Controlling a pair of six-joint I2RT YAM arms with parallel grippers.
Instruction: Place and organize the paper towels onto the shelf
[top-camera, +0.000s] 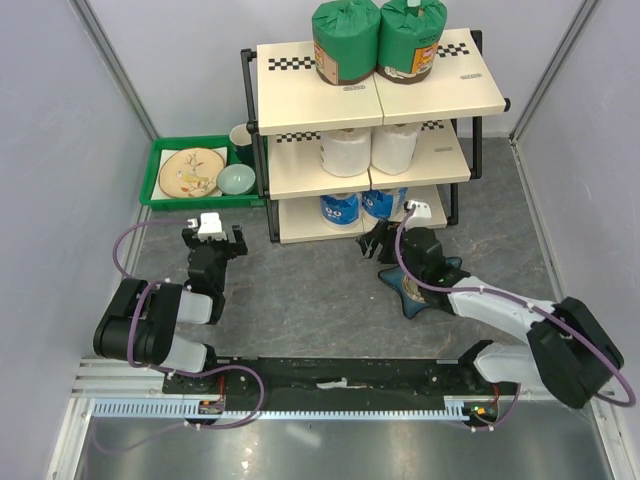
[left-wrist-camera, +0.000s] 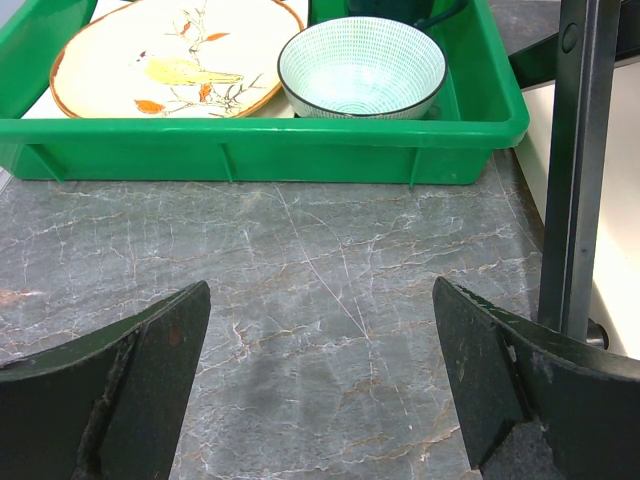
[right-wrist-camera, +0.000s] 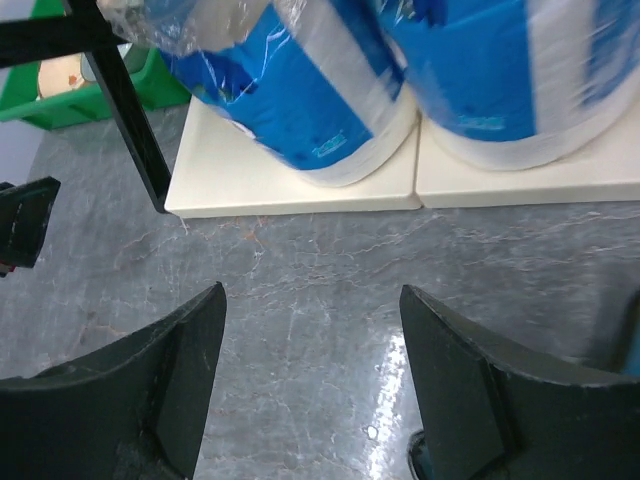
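The right gripper (right-wrist-camera: 310, 305) is held spread and empty, with two blue-and-white paper towel rolls (right-wrist-camera: 310, 100) just ahead of it on the bottom board of the shelf (right-wrist-camera: 300, 185), their tops cut off in the wrist view. The left gripper (left-wrist-camera: 320, 300) is likewise spread on nothing, a green tray (left-wrist-camera: 260, 150) lying ahead and the shelf's black post cropped at its right. The blue star-shaped dish (top-camera: 408, 300) beneath the right arm (top-camera: 500, 305) is largely covered.
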